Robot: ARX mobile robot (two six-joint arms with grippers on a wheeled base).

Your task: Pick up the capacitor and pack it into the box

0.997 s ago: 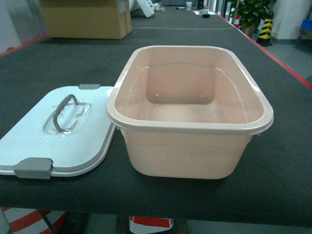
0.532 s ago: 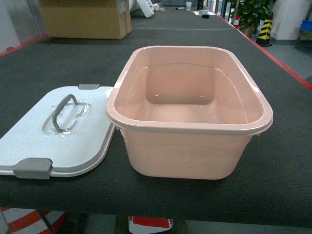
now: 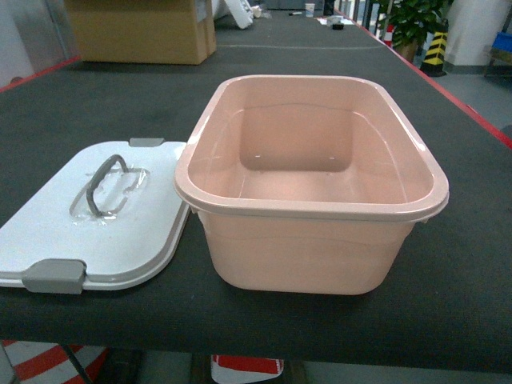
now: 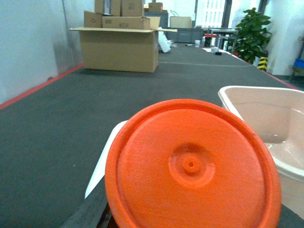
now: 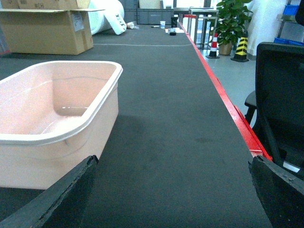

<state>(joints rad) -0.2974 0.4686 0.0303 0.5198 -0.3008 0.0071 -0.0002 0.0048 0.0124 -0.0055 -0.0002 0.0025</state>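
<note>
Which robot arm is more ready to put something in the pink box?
Probably the left. Its wrist camera shows an orange disc close in front, with the box just to its right, though the grip itself is hidden. The right gripper is open with nothing between its fingers.

The box (image 3: 312,188) stands open-topped in the middle of the dark counter (image 3: 120,112), its mouth unobstructed from above and its inside bare as far as the head view shows. Its lid (image 3: 96,220) lies flat just to the left, touching or nearly touching the rim, so there is no gap between them. Right of the box the counter runs open to its red edge (image 5: 228,102), beyond which a black chair (image 5: 280,99) stands. Far behind, a cardboard carton (image 3: 140,30) sits well apart. An orange disc (image 4: 192,166) fills much of the left wrist view, hiding what lies below it.
</note>
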